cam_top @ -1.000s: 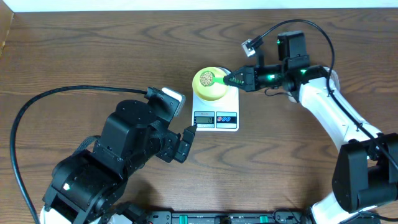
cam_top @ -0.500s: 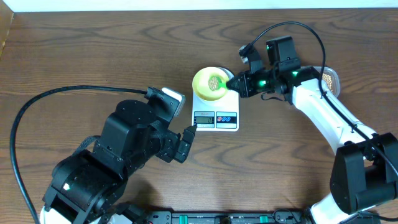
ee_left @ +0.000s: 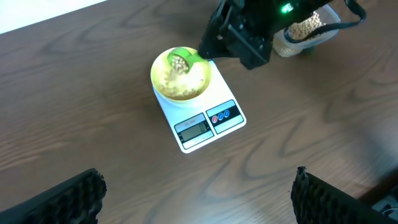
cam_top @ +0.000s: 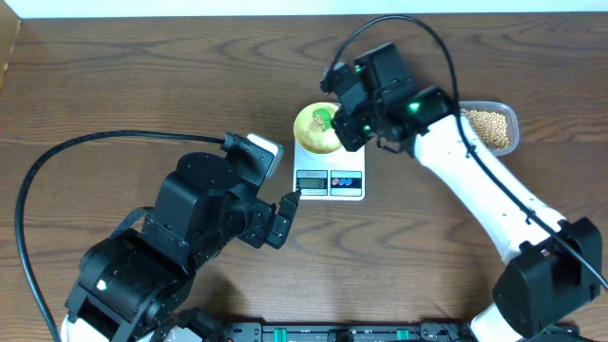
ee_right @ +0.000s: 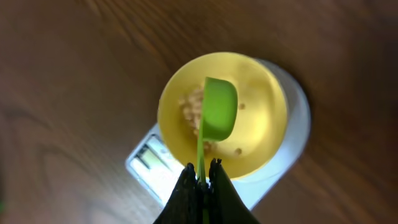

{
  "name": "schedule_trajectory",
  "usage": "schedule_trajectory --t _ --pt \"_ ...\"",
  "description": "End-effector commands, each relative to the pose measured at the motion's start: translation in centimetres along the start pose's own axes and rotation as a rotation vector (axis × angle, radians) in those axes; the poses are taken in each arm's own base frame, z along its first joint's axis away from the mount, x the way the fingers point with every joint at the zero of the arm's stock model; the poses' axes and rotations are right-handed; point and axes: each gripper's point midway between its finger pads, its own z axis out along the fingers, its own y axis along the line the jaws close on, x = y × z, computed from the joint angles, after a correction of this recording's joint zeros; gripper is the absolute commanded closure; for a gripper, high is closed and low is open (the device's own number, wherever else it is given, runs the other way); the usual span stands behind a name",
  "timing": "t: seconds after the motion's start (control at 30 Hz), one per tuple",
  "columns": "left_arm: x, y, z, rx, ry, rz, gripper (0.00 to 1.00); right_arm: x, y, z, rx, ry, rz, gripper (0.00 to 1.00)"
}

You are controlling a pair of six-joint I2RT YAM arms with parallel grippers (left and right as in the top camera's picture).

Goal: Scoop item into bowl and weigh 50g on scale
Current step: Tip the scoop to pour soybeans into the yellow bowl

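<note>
The pale yellow bowl (cam_top: pixel 313 138) sits on the white scale (cam_top: pixel 330 180). My right gripper (ee_right: pixel 201 177) is shut on the thin handle of a green scoop (ee_right: pixel 219 109), which hangs tipped over the bowl (ee_right: pixel 267 93). In the left wrist view, beans show in the tilted scoop (ee_left: pixel 180 59) and a pile lies in the bowl (ee_left: pixel 163 87). Beans (ee_right: pixel 189 106) also lie on the bowl's floor beside the scoop. My left gripper (ee_left: pixel 199 202) stands wide open high above the table, by the scale's front left corner in the overhead view, with nothing between its fingers (ee_left: pixel 68 199).
A clear plastic tub (cam_top: pixel 489 128) of beans stands to the right of the scale, behind the right arm. The left arm's black bulk (cam_top: pixel 190 228) fills the front left, with its cable looping out to the left.
The right arm has turned with its gripper still over the bowl, uncovering the tub. The scoop has turned from level to tipped above the bowl. The left arm has not moved.
</note>
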Motion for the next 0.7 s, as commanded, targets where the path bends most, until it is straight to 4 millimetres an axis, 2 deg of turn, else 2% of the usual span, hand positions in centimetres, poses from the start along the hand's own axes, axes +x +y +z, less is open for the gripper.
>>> schedule_trajectory --t 0.0,0.27,0.53,0.67 --pt "-0.36 0.05 -0.32 -0.001 -0.013 -0.003 0.02 -0.69 -1.06 -0.18 0.214 0.028 -0.146 0.99" --pt "-0.36 0.05 -0.32 -0.001 -0.013 -0.003 0.02 -0.67 -1.32 -0.69 0.405 0.072 -0.261 0.99" --pt "-0.36 0.05 -0.32 -0.001 -0.013 -0.003 0.02 -0.79 -0.76 -0.59 0.403 0.067 -0.27 0.99" --pt "-0.36 0.05 -0.32 -0.001 -0.013 -0.003 0.02 -1.05 -0.65 -0.69 0.388 0.05 -0.222 0.99"
